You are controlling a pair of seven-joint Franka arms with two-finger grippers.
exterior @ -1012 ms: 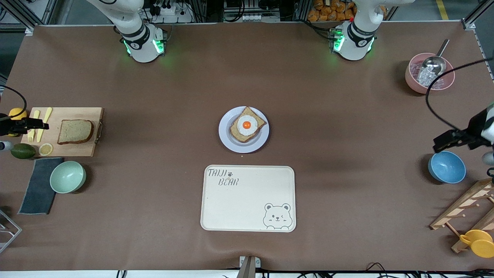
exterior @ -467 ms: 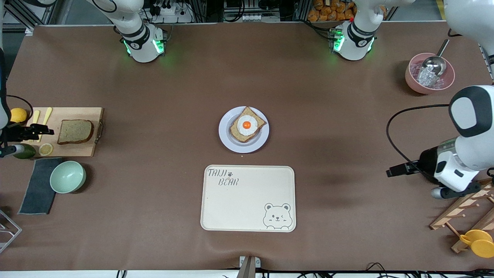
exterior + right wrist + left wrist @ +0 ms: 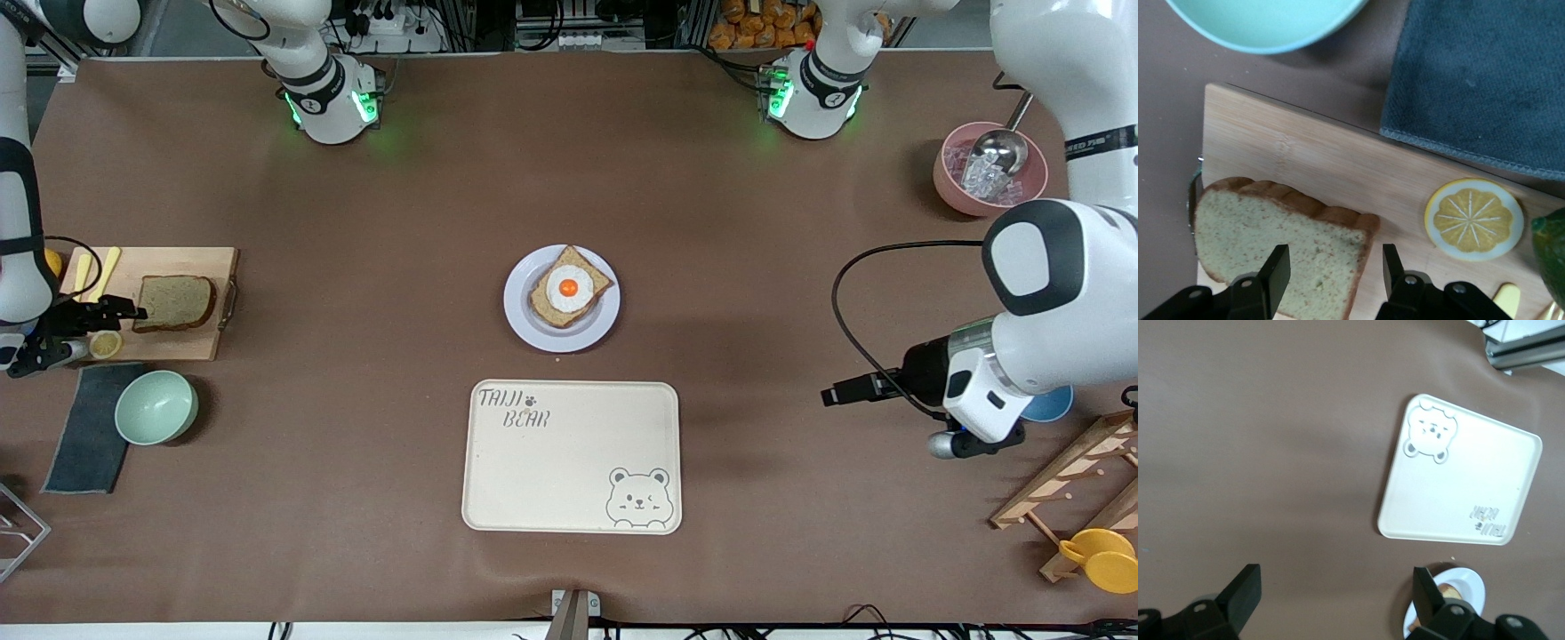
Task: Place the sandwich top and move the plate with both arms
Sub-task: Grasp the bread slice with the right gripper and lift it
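The sandwich top (image 3: 174, 302), a plain brown bread slice, lies on a wooden cutting board (image 3: 191, 345) at the right arm's end of the table. My right gripper (image 3: 132, 311) is open and empty over the board, its fingers astride the slice's edge (image 3: 1271, 247) in the right wrist view. The lavender-white plate (image 3: 526, 327) sits mid-table and bears a bread slice with a fried egg (image 3: 569, 289). My left gripper (image 3: 831, 394) is open and empty over bare table toward the left arm's end. Its wrist view shows the plate's rim (image 3: 1471, 577) past one finger (image 3: 1426, 590).
A cream bear tray (image 3: 569, 453) lies nearer the front camera than the plate. A mint bowl (image 3: 156, 407) and a dark cloth (image 3: 89, 427) lie by the board, and a lemon slice (image 3: 106, 343) lies on it. A pink bowl with a scoop (image 3: 987, 173), a blue bowl (image 3: 1049, 404) and a wooden rack (image 3: 1067, 489) stand at the left arm's end.
My left gripper has swung from over the blue bowl toward the table's middle. My right gripper has moved over the board toward the bread slice.
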